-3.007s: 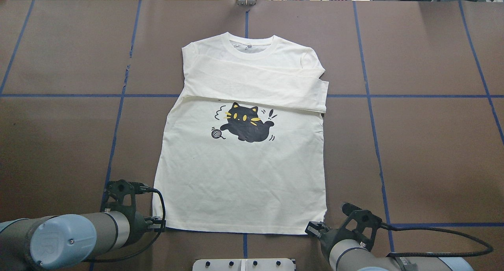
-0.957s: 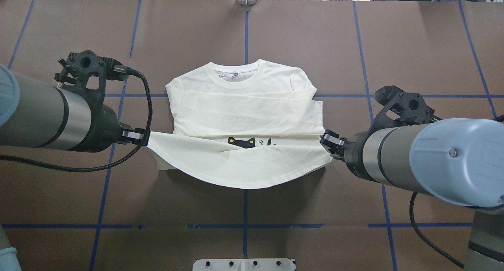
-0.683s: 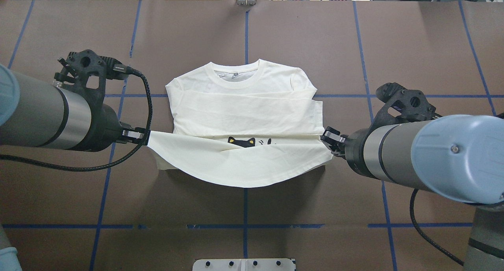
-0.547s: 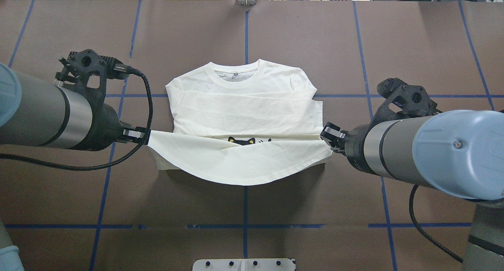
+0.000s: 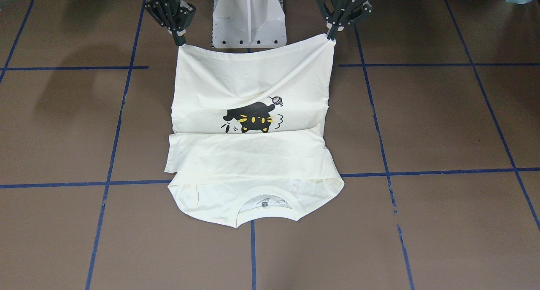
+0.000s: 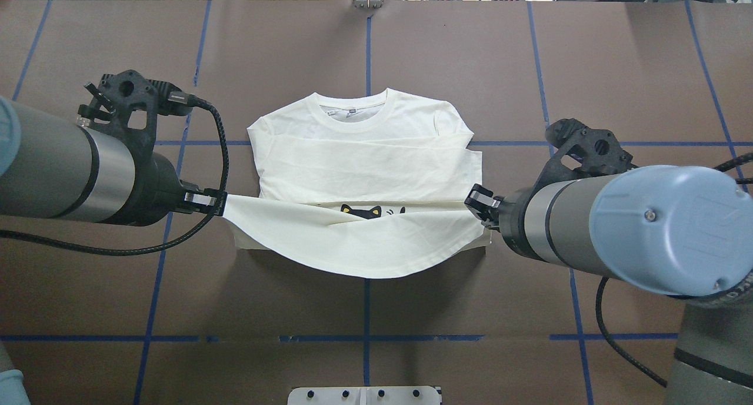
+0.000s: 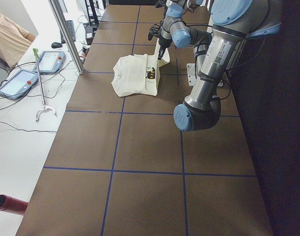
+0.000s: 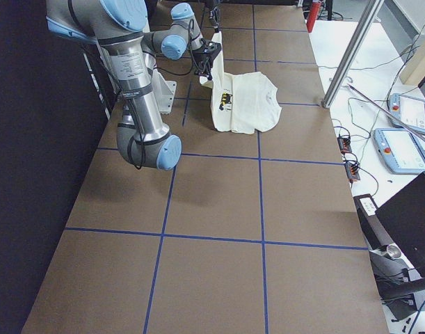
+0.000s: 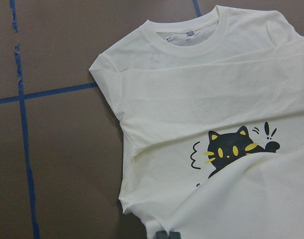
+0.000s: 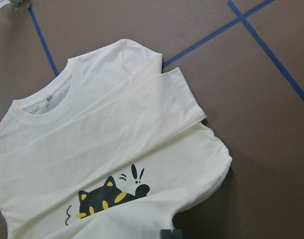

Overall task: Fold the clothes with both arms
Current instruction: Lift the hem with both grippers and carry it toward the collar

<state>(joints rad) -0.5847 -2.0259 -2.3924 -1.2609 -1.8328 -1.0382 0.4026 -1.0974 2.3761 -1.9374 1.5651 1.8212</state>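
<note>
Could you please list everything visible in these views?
shirt: one, cream with black cat print, table centre, hem lifted
table: one, brown with blue tape lines, under the shirt
base: one, white, table's robot-side edge
tablets: two, blue-grey, on the side bench
person: one, beige top, beside the bench
left arm, right arm: two, grey with light-blue caps, flanking the shirt
left pincer: one, black, shut on a hem corner
right pincer: one, black, shut on the other hem corner
</note>
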